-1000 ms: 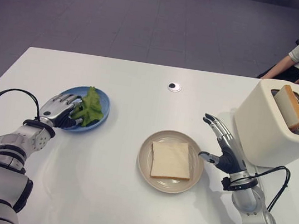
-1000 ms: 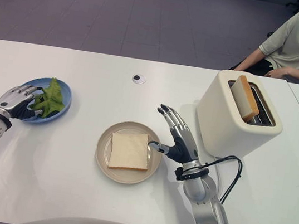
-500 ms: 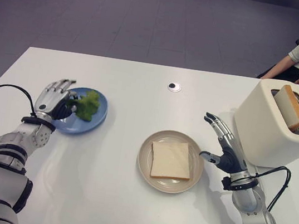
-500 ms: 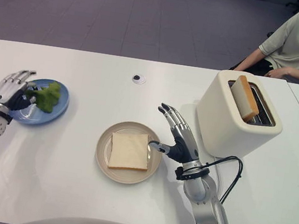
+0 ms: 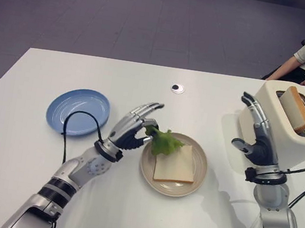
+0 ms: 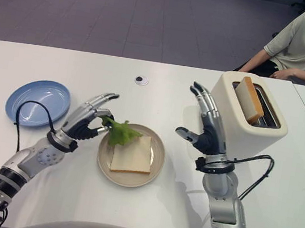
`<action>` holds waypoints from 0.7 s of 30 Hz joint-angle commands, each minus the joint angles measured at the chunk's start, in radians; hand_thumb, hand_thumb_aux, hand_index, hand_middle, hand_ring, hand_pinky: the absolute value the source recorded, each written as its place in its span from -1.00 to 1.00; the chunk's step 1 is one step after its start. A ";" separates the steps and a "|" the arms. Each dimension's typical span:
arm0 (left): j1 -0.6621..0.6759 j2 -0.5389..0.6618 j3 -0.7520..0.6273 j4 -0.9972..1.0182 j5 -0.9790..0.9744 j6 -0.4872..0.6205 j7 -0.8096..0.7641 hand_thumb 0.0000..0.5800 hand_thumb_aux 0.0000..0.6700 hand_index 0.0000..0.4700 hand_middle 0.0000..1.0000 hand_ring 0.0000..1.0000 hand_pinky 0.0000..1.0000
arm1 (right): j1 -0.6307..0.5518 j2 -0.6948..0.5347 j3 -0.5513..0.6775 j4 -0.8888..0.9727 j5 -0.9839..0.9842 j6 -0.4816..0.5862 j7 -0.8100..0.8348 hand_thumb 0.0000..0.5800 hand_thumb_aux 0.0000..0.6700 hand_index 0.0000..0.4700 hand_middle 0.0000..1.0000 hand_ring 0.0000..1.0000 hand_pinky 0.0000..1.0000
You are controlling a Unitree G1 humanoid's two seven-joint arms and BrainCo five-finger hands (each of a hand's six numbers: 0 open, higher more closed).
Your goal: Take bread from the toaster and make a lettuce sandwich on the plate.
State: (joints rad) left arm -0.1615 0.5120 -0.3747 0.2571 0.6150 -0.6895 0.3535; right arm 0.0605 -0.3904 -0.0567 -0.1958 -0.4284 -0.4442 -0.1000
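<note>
A beige plate (image 5: 199,175) near the table's middle carries one slice of white bread (image 5: 176,164). My left hand (image 5: 133,129) sits at the plate's left rim, pinching a green lettuce leaf (image 5: 164,142) that hangs over the bread's upper left corner. A cream toaster (image 5: 265,131) stands at the right with a second slice (image 5: 297,109) sticking up from its slot. My right hand (image 5: 257,135) is raised beside the toaster's left wall, fingers spread and holding nothing.
A blue plate (image 5: 77,112) lies bare at the left. A small round black and white disc (image 5: 177,88) sits at the table's back centre. Cables trail from both wrists. A seated person's arm shows at the far right behind the toaster.
My left hand has carried the lettuce from the blue plate rightward to the beige plate's left rim. My right hand rose and moved right, toward the toaster.
</note>
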 commanded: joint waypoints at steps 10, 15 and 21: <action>0.051 -0.018 -0.040 0.041 0.055 0.020 -0.153 -1.00 -1.00 -1.00 -1.00 -1.00 -1.00 | -0.008 -0.087 -0.175 -0.042 0.014 -0.002 0.005 -1.00 -1.00 -1.00 -1.00 -1.00 -1.00; 0.075 0.017 -0.007 -0.020 0.075 0.042 -0.177 -1.00 -1.00 -1.00 -1.00 -1.00 -1.00 | -0.001 -0.176 -0.379 -0.105 0.018 0.048 0.004 -1.00 -1.00 -1.00 -1.00 -1.00 -1.00; 0.078 0.028 0.038 -0.081 0.084 0.064 -0.183 -1.00 -1.00 -1.00 -1.00 -1.00 -1.00 | 0.072 -0.233 -0.536 -0.088 -0.028 0.099 0.013 -1.00 -1.00 -1.00 -1.00 -1.00 -1.00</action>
State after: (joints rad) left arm -0.0915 0.5283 -0.3520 0.1925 0.6884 -0.6376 0.1813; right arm 0.1043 -0.6028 -0.5717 -0.3046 -0.4270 -0.3580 -0.0999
